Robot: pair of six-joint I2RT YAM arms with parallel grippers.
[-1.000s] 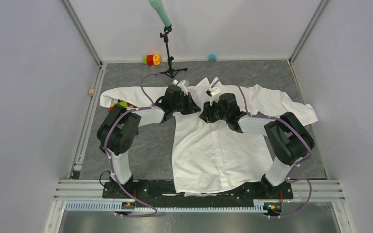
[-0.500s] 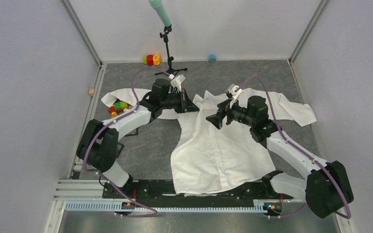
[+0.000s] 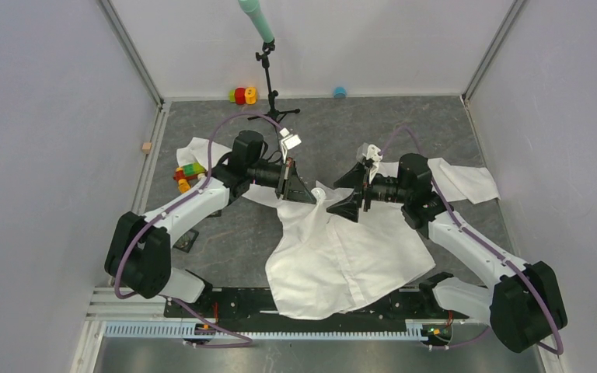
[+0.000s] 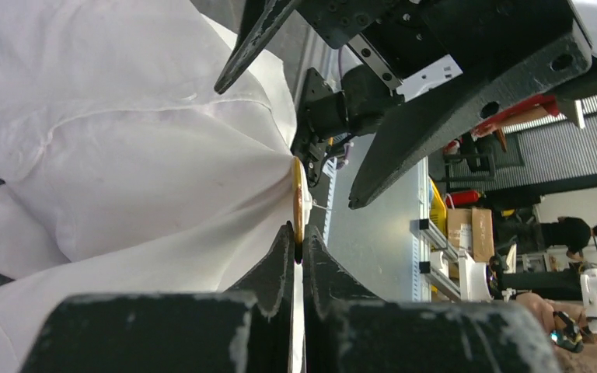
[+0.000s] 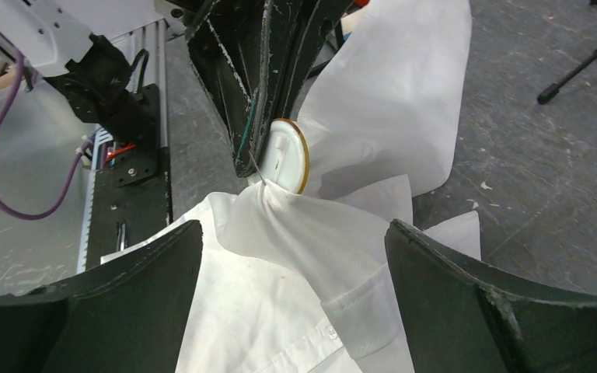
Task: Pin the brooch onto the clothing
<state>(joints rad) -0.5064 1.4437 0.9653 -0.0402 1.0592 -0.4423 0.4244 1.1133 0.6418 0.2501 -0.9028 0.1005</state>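
Left wrist view shows the left end effector (image 4: 295,237) clenched on the brooch (image 4: 298,198) at a raised fold of the shirt (image 4: 124,155), right end effector (image 5: 291,233) spread wide; a hard tug might pull it loose.

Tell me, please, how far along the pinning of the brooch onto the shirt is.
Done: the left end effector is shut on the small round gold-rimmed brooch, and the thin white collared dress shirt is drawn up in a peak against it. In hand: the right end effector is open, facing the brooch. Remaining: whether the pin has pierced cannot be told, so fastening and release look outstanding.
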